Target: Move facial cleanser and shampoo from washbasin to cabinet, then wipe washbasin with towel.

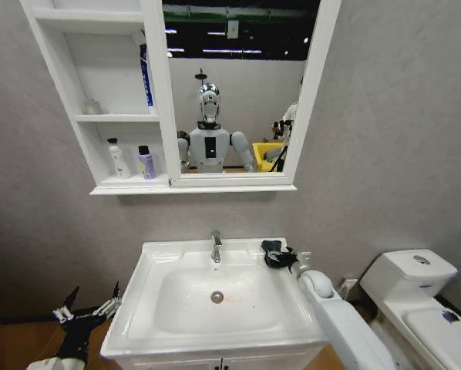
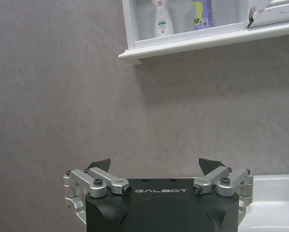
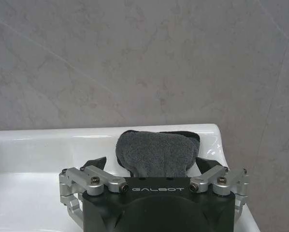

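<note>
- Head view gives you the washbasin (image 1: 149,297) straight ahead, with the chrome tap (image 1: 216,246) at its far rim and the round drain (image 1: 217,297) in the bowl.
- You can see the towel (image 1: 275,253) bunched on the far right corner of the basin rim, right of the tap.
- Your right gripper (image 1: 286,258) is at that same corner, its white arm reaching in from the near right.
- In the right wrist view the right gripper (image 3: 151,164) has its fingers (image 3: 95,163) spread, one on each side of the towel (image 3: 155,154); the grey cloth lies between them on the rim of the washbasin (image 3: 48,137), just short of the grey wall.
- You cannot tell from these views whether the finger pads touch the cloth.
- Your left gripper (image 1: 92,303) sits low at the near left, beside the basin's left edge, with its fingers spread and nothing between them.
- The left wrist view shows the left gripper (image 2: 154,166) facing the grey wall, the cabinet (image 2: 183,46) up beyond it.
- On the cabinet (image 1: 130,185), up on the wall at the left, you have a white bottle (image 1: 118,158) and a purple bottle (image 1: 146,163) side by side on the lowest shelf, and a blue and white tube (image 1: 146,73) upright in the compartment above, against the mirror panel (image 1: 238,85).
</note>
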Tool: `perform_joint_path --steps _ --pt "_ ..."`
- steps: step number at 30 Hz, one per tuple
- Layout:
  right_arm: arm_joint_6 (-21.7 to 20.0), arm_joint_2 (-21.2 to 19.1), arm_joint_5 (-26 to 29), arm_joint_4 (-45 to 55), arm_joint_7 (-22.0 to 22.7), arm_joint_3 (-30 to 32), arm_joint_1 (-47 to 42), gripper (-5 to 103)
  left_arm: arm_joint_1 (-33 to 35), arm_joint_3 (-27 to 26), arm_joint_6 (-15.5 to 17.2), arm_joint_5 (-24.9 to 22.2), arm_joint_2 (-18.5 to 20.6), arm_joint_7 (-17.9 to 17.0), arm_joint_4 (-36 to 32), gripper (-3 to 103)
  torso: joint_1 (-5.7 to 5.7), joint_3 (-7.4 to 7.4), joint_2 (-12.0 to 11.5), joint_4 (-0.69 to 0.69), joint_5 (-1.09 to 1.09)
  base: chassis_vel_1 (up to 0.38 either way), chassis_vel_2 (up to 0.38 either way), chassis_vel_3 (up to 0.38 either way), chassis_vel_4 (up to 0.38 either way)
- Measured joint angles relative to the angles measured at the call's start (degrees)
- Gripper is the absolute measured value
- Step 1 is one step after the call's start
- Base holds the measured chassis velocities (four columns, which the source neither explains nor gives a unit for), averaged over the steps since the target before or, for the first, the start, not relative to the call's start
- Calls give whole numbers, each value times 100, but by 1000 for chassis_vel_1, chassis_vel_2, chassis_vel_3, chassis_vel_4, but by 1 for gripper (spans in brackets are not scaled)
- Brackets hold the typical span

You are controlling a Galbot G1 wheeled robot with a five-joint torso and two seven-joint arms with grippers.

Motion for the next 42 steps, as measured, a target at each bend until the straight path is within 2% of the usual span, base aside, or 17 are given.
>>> perform_joint_path --steps 8,11,13,18,19,22,23,29,31,33,34,36,37,38,39,40,42 --pt "-71 154 -49 -448 40 -153 342 103 0 0 1 0 0 0 0 100 0 0 0 1 0 0 0 0 0" --pt "-73 278 -108 -600 76 -198 416 90 0 0 1 0 0 0 0 100 0 0 0 -1 0 0 0 0 0" --pt "-73 323 -121 -644 92 -202 432 90 0 0 1 0 0 0 0 100 0 0 0 1 1 0 0 0 0" --pt "-68 421 -182 -751 170 -204 460 68 0 0 1 0 0 0 0 100 0 0 0 0 0 0 0 0 0" --pt "-68 421 -182 -751 170 -204 460 68 0 0 1 0 0 0 0 100 0 0 0 0 0 0 0 0 0" --pt "-61 434 -187 -752 237 -201 460 52 0 0 1 0 0 0 0 100 0 0 0 0 0 0 0 0 0" --pt "-61 434 -187 -752 237 -201 460 52 0 0 1 0 0 0 0 100 0 0 0 0 0 0 0 0 0" --pt "-95 369 -83 -624 400 -204 417 25 0 0 1 0 0 0 0 100 0 0 0 1 1 0 0 0 0" --pt "-151 339 51 -527 474 -221 392 25 0 0 1 0 0 0 0 100 0 0 0 1 1 0 0 0 0" --pt "-402 238 693 -10 886 -302 271 14 0 0 1 0 0 0 0 100 0 0 0 0 1 0 0 0 0" --pt "-402 238 693 -10 886 -302 271 14 0 0 1 0 0 0 0 100 0 0 0 0 1 0 0 0 0" --pt "-724 118 1418 682 1482 -410 94 9 0 0 1 0 0 0 0 100 0 0 0 1 1 0 0 0 0" --pt "-938 64 1838 1204 1989 -510 -43 9 0 0 1 0 0 0 0 100 0 -1 0 -1 0 0 0 0 0" --pt "-938 64 1838 1204 1989 -510 -43 9 0 0 1 0 0 0 0 100 0 -1 0 -1 0 0 0 0 0" --pt "-1160 49 2198 1759 2576 -647 -221 9 0 1 1 0 0 1 0 100 0 -1 0 1 -1 0 0 0 0" --pt "-1160 49 2198 1759 2576 -647 -221 9 0 1 1 0 0 1 0 100 0 -1 0 1 -1 0 0 0 0" --pt "-1557 116 2579 2403 3352 -827 -545 9 0 1 1 0 0 1 0 100 0 -1 0 2 0 0 0 0 0"
